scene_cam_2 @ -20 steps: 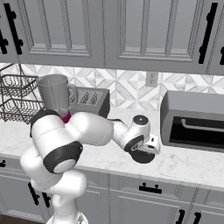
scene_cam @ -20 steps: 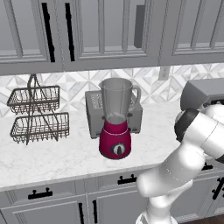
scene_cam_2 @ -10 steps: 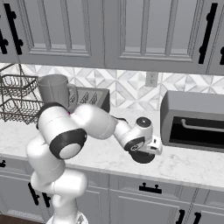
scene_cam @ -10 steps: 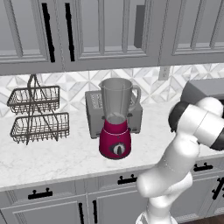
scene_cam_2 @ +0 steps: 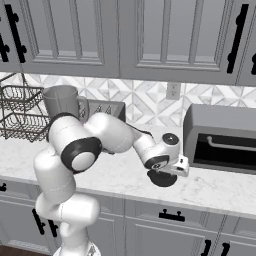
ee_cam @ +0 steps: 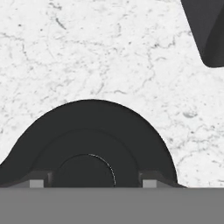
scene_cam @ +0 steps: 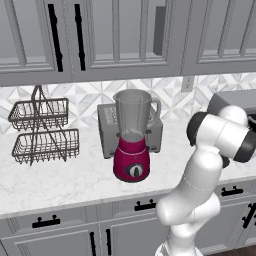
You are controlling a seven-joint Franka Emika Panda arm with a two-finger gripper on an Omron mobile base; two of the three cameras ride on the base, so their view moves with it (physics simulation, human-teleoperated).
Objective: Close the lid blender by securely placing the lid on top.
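The blender (scene_cam: 132,136) stands on the marble counter, a clear grey jar with an open top on a magenta base; its jar (scene_cam_2: 62,100) shows behind my arm in the right base view. The round black lid (scene_cam_2: 159,181) lies flat on the counter to the right, in front of the grey oven. My gripper (scene_cam_2: 161,174) points straight down onto it. In the hand view the lid (ee_cam: 89,140) sits close under the gripper (ee_cam: 92,183), whose two tips stand either side of the lid's centre knob with small gaps, so it is open.
A boxy grey toaster (scene_cam: 107,131) stands right behind the blender. A two-tier wire basket (scene_cam: 42,131) is at the far left. A grey countertop oven (scene_cam_2: 222,140) stands right of the lid, and its dark corner (ee_cam: 208,30) shows in the hand view.
The fingers are still open around the lid's knob. The arm's elbow has swung and the hand has settled lower over the lid. The blender has not moved.
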